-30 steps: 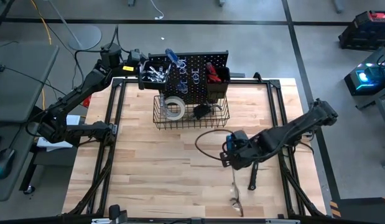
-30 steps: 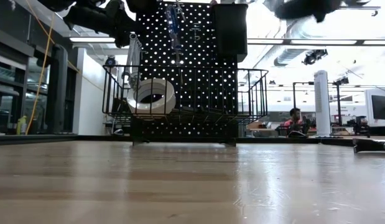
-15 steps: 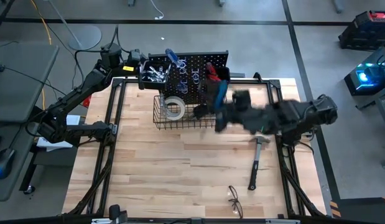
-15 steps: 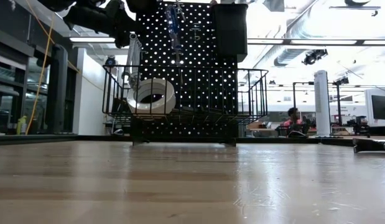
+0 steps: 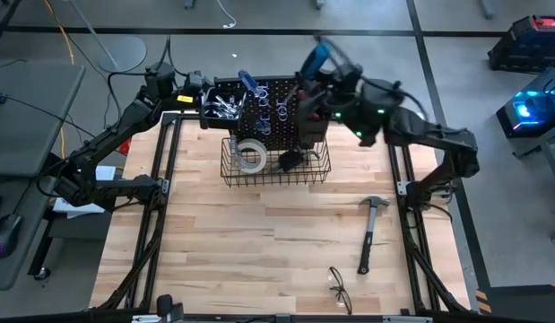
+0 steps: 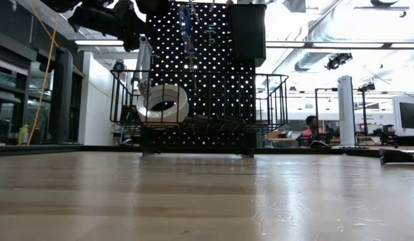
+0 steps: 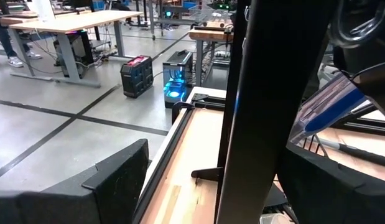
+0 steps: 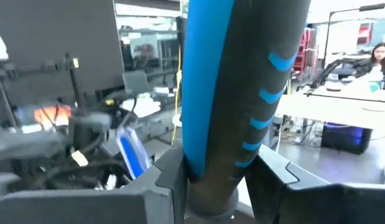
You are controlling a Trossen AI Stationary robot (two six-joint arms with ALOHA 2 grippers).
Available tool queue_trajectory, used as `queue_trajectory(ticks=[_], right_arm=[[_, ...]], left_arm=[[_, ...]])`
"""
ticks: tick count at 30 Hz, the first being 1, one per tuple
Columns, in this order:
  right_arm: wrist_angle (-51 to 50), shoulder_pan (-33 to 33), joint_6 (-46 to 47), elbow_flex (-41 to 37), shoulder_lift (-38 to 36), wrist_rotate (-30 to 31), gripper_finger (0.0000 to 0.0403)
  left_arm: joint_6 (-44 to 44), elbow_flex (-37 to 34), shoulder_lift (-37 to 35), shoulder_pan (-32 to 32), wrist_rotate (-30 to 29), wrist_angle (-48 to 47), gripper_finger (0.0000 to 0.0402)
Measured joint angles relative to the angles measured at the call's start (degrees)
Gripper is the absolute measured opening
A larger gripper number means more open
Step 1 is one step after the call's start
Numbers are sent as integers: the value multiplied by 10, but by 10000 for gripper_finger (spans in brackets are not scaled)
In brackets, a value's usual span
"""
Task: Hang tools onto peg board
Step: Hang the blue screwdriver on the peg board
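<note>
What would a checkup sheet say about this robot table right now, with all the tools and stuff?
Surface: pale wooden table, mostly bare.
Job's things: peg board stands upright at the far edge; tape roll lies in its wire basket; wrenches sit in the left bin; claw hammer lies flat on the wood.
Clutter: safety glasses near the front edge.
Grippers: right gripper is above the board's right side, shut on a blue-handled tool; left gripper is open by the left bin.
Cables: yellow cable on the floor.
Surroundings: person seated far off in the workshop.
</note>
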Motion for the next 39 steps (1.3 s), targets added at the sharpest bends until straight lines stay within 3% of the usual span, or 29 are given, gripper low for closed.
queue_trajectory(ticks=[22,29,39], right_arm=[[-101,-45,39,-1,39,-54,105],[-111,-51,48,-1,45,-57,105],[-160,-55,89,-1,45,-68,105]], left_arm=[[7,0,0,0,-23,0,323],[25,0,0,-1,19,-4,323],[31,0,0,-1,20,-4,323]])
